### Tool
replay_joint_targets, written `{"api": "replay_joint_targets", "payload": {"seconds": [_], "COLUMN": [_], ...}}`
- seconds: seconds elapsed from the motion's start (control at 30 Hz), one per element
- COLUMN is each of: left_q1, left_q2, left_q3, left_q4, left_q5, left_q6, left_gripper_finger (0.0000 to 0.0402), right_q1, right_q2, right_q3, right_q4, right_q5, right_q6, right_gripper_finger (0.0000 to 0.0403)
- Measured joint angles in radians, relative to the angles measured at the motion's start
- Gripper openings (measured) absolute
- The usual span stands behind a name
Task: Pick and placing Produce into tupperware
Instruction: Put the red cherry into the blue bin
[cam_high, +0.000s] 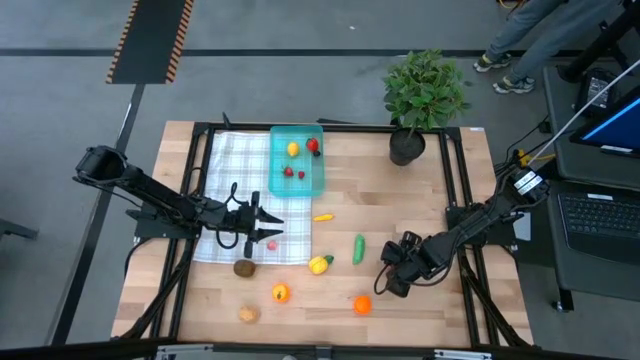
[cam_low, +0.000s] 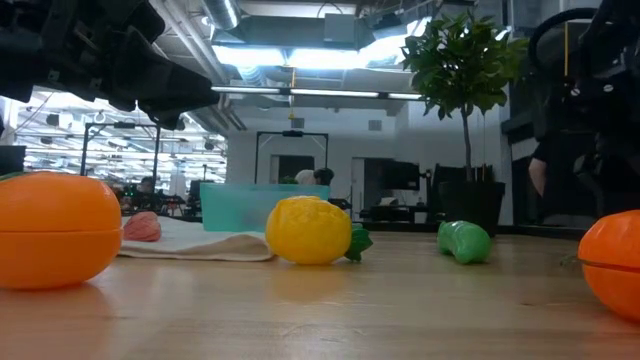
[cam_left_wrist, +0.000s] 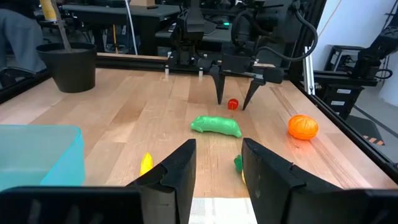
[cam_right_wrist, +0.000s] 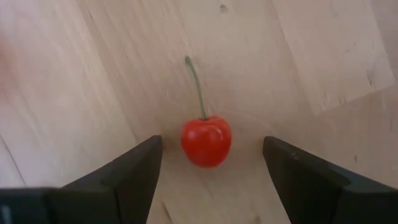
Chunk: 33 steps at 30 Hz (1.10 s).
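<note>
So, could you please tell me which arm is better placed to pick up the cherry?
The right: its hand is open with the cherry between its fingers, while the left hand hovers over the checked cloth.

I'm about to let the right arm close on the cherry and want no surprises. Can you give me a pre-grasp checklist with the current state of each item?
1. Right end effector open: ok.
2. Cherry centred between the fingers: ok.
3. Fingers clear of the cherry, gaps on both sides: ok.
4. Cherry's stem points away from the fingers, out of the closing path: ok.
5. Container has free room, only a few pieces inside: ok.
6. Left end effector out of the way, open over the cloth: ok.
</note>
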Motion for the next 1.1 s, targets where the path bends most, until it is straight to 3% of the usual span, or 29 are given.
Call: {"api": "replay_joint_targets", "payload": {"seconds": [0.43,1.1], "left_q1": [0.000,0.000], "left_q2": [0.000,0.000], "left_q3": [0.000,0.000], "left_q4": [0.000,0.000], "left_q5": [0.000,0.000], "left_q6": [0.000,0.000], "left_gripper_finger": [0.0098,0.0061], "right_q1": [-0.001,-0.001], "right_q2": [0.001,0.001], "right_q3": [-0.002,-0.002], "right_q4": [0.029,0.024], "right_q5": [0.008,0.008], "right_q6": [0.001,0.000], "right_gripper_finger": [0.0280,0.0154]}}
